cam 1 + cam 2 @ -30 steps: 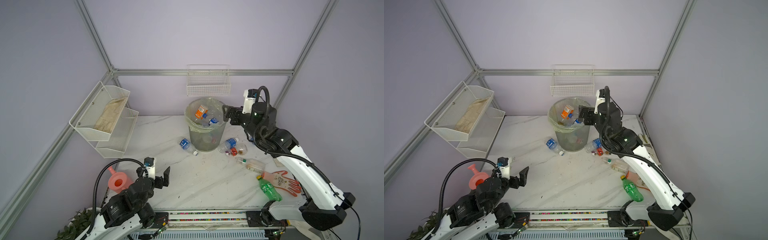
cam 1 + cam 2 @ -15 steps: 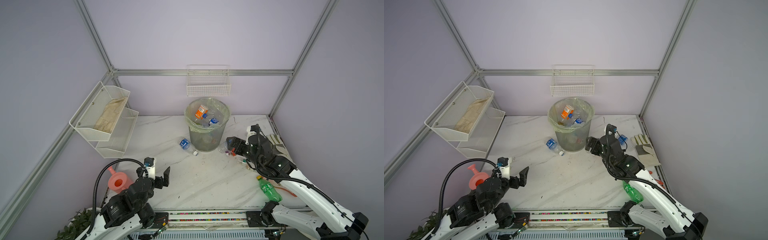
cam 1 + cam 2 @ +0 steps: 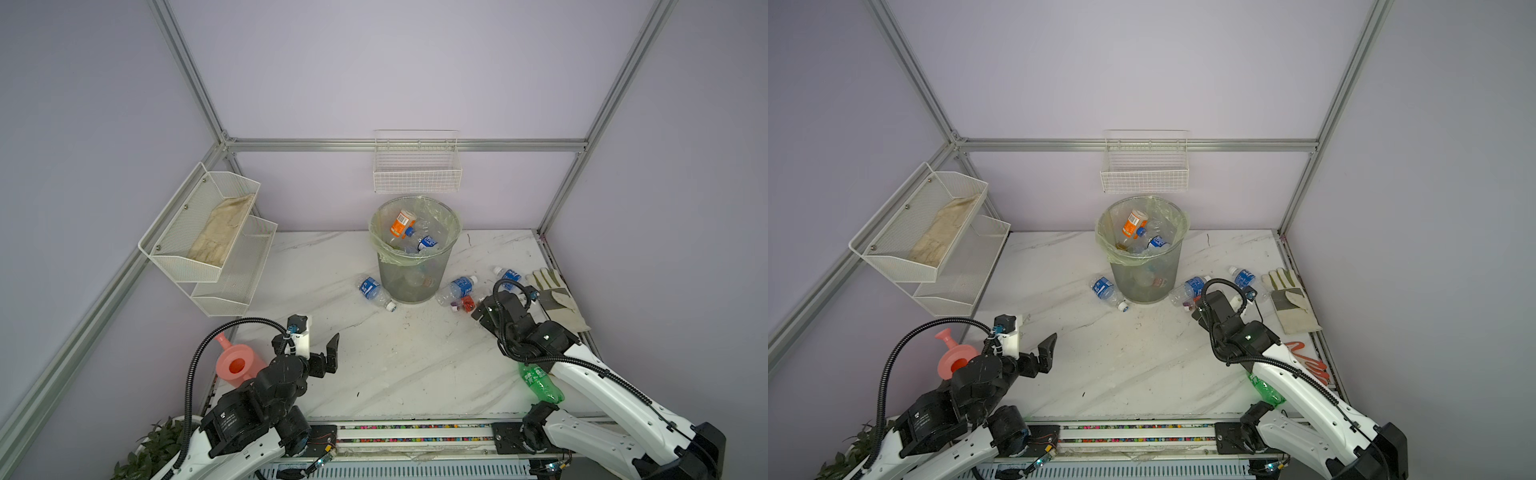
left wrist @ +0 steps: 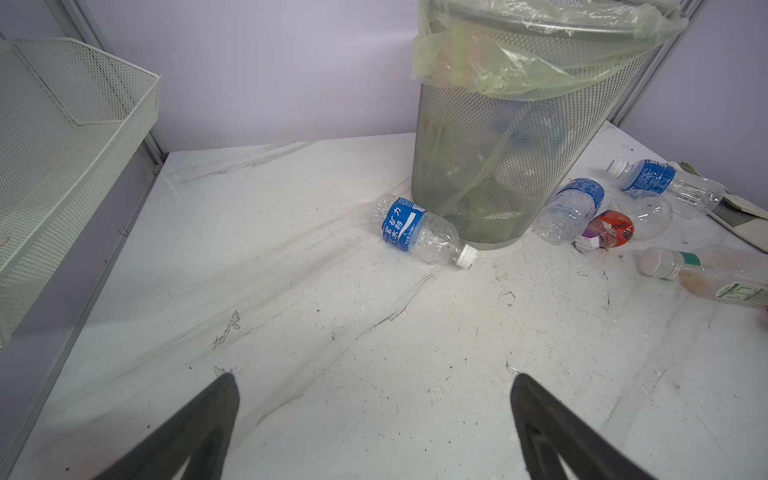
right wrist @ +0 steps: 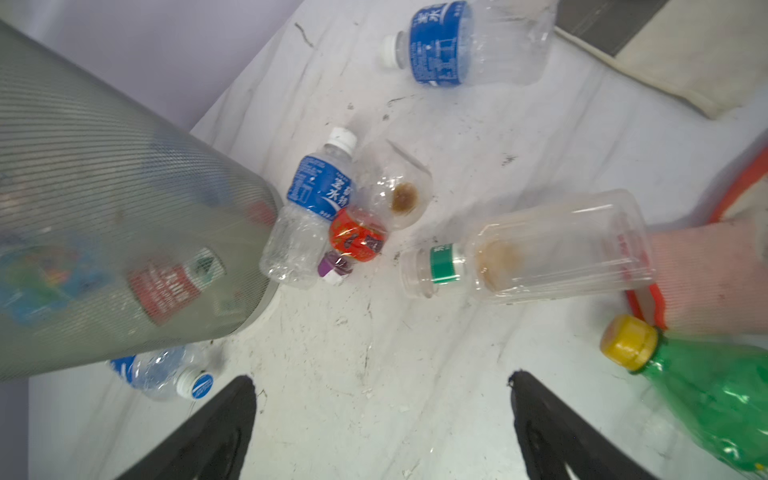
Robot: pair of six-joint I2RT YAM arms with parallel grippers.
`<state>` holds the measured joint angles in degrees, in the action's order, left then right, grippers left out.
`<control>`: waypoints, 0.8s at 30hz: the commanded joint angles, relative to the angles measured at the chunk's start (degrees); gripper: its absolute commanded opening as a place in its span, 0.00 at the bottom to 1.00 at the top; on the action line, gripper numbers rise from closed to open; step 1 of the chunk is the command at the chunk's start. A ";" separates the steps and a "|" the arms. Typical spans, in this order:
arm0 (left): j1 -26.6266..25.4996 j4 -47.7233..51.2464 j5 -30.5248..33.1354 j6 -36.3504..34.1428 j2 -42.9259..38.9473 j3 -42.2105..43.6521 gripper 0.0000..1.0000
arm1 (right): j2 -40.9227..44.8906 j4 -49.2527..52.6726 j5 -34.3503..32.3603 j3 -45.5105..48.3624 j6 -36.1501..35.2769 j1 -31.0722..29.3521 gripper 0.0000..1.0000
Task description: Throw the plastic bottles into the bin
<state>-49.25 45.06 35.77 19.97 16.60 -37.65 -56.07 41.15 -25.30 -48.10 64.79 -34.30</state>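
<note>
The bin [image 3: 411, 282] is a grey mesh basket with a pale green liner, standing at the back middle. It holds several plastic bottles, among them an orange-labelled one [image 3: 402, 223]. One blue-labelled bottle [image 3: 372, 289] lies left of its foot. On the right lie a blue-labelled bottle [image 5: 316, 199], a red-labelled one [image 5: 358, 239], a clear one with a green band [image 5: 540, 249] and a further blue one [image 5: 457, 41]. A green bottle [image 3: 540, 382] lies under my right arm. My right gripper [image 5: 380, 378] hangs open and empty just short of that cluster. My left gripper [image 4: 374, 376] is open over bare table at the front left.
A pink watering can [image 3: 237, 365] stands beside my left arm. White gloves [image 3: 555, 297] lie at the right edge, and a red-palmed glove [image 3: 1308, 361] lies nearer the front. A white wire basket [image 3: 417, 174] hangs above the bin. A two-tier mesh rack [image 3: 212, 237] is fixed on the left.
My right gripper has come away from the bin's rim and dropped low over the table to the right of the bin. The left arm has not moved.
</note>
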 commanded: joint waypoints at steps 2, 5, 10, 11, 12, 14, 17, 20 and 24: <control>-0.99 -0.75 0.40 0.40 -6.84 -0.19 1.00 | -0.59 11.98 -2.13 0.44 18.40 3.93 0.97; -0.96 -0.73 0.44 0.42 -7.10 -0.23 1.00 | -1.36 18.46 -2.43 -1.57 25.07 6.31 0.97; -1.02 -0.85 0.44 0.42 -6.51 -0.14 1.00 | -0.82 19.08 3.31 -0.87 29.48 12.18 0.97; -0.97 -0.83 0.41 0.37 -6.23 -0.14 1.00 | -0.86 18.53 4.83 -0.03 30.26 13.48 0.97; -1.02 -0.86 0.45 0.42 -5.94 -0.14 1.00 | -1.01 17.99 6.38 0.87 31.15 14.96 0.97; -1.01 -0.87 0.44 0.45 -5.92 -0.21 1.00 | -1.11 17.98 9.32 2.46 34.19 18.43 0.97; -1.01 -0.74 0.62 0.47 -6.49 -0.14 1.00 | 0.28 14.59 13.11 4.90 36.96 22.39 0.97; -1.02 -0.74 0.44 0.43 -7.09 -0.09 1.00 | 0.43 14.71 13.94 5.03 38.92 26.26 0.97; -1.05 -0.71 0.18 0.42 -7.04 -0.06 1.00 | 0.57 13.75 16.94 6.81 39.96 31.91 0.96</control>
<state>-49.25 45.10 35.77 20.36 16.60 -37.65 -56.03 54.65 -12.80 -42.50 96.33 -4.95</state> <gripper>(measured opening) 0.998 0.963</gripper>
